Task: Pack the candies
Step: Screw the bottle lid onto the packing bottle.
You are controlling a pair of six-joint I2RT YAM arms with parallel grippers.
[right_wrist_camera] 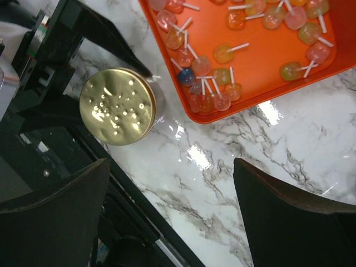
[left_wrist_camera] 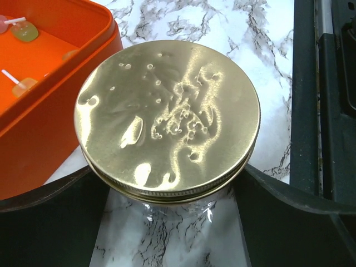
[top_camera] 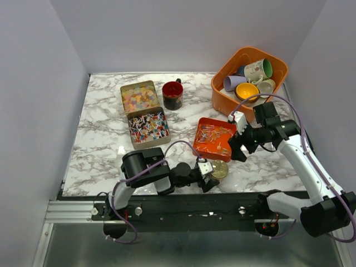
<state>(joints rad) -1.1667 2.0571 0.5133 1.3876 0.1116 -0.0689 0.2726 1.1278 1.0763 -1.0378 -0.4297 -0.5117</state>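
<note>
Lollipop-like candies (top_camera: 214, 135) lie in a shallow orange tray (top_camera: 197, 142) at the table's middle front; they also show in the right wrist view (right_wrist_camera: 222, 53). A tin of pastel square candies (top_camera: 139, 97) and a tin of red, blue and white wrapped candies (top_camera: 148, 127) stand at the left. My left gripper (top_camera: 213, 172) is open around a glass jar with a gold lid (top_camera: 220, 168), upright on the table beside the tray; its fingers flank the jar (left_wrist_camera: 167, 117). My right gripper (top_camera: 236, 146) hovers open and empty right of the tray, above bare marble (right_wrist_camera: 171, 167).
An orange bin (top_camera: 278, 58) holding several mugs stands at the back right. A dark mug with a red inside (top_camera: 172, 95) stands next to the tins. A small white piece (top_camera: 121, 149) lies at the left. The black rail (top_camera: 222, 208) runs along the front edge.
</note>
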